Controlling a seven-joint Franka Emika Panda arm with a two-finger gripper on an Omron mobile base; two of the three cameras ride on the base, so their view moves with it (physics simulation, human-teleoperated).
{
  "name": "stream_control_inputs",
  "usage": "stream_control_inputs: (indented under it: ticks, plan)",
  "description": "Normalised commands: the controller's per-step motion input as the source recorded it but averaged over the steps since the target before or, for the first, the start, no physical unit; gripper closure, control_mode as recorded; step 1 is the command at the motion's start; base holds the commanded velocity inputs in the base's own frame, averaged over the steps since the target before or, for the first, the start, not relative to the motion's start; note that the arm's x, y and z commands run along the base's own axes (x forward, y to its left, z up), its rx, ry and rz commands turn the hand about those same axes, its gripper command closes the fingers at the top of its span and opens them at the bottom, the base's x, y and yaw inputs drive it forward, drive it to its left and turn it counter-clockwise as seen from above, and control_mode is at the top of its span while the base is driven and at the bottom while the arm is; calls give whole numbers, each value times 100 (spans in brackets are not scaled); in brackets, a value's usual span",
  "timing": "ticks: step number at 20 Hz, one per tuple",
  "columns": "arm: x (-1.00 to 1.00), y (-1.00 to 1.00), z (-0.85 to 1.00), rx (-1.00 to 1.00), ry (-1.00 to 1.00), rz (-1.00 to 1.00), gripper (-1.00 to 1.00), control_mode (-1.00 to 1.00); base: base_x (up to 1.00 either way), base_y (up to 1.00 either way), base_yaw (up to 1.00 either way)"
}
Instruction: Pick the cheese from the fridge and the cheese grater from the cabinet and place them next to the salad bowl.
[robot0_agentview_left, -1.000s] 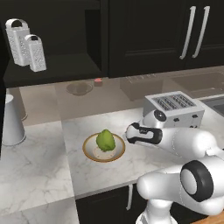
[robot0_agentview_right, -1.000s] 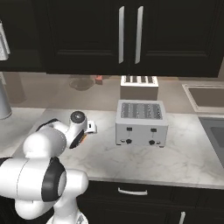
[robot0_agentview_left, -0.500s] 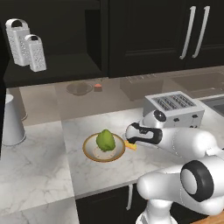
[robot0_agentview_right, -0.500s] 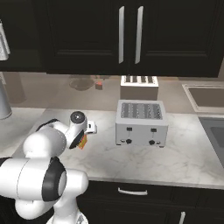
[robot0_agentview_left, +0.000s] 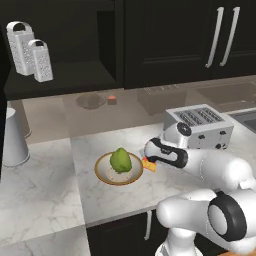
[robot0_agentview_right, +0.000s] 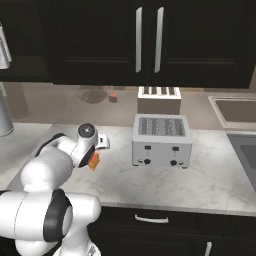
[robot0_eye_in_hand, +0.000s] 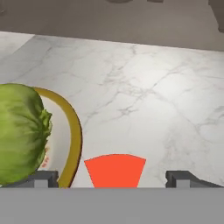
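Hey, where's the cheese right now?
The cheese lies on the marble counter just right of the salad bowl, under the open gripper, left of the toaster.

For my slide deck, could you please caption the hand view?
Open end effector above the cheese lying on the marble counter, right beside the salad bowl with its lettuce.

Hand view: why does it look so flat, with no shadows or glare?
Hand view: brighter light on the right of the counter, no dark shadow by the cheese or lettuce. Left base view: the cabinet interior is dim, the graters pale and slightly soft.
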Motion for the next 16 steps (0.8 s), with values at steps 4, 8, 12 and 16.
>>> stream_control_inputs:
  ticks: [4,8,12,16]
  plan:
    - [0,33,100,0,-3,-3,-100,-100,0,0,0]
    - [-24,74,99,0,-5,-2,-100,-100,0,0,0]
    - [-73,92,96,2,-8,0,-100,-100,0,0,0]
    - [-87,93,100,2,-12,0,-100,-100,0,0,0]
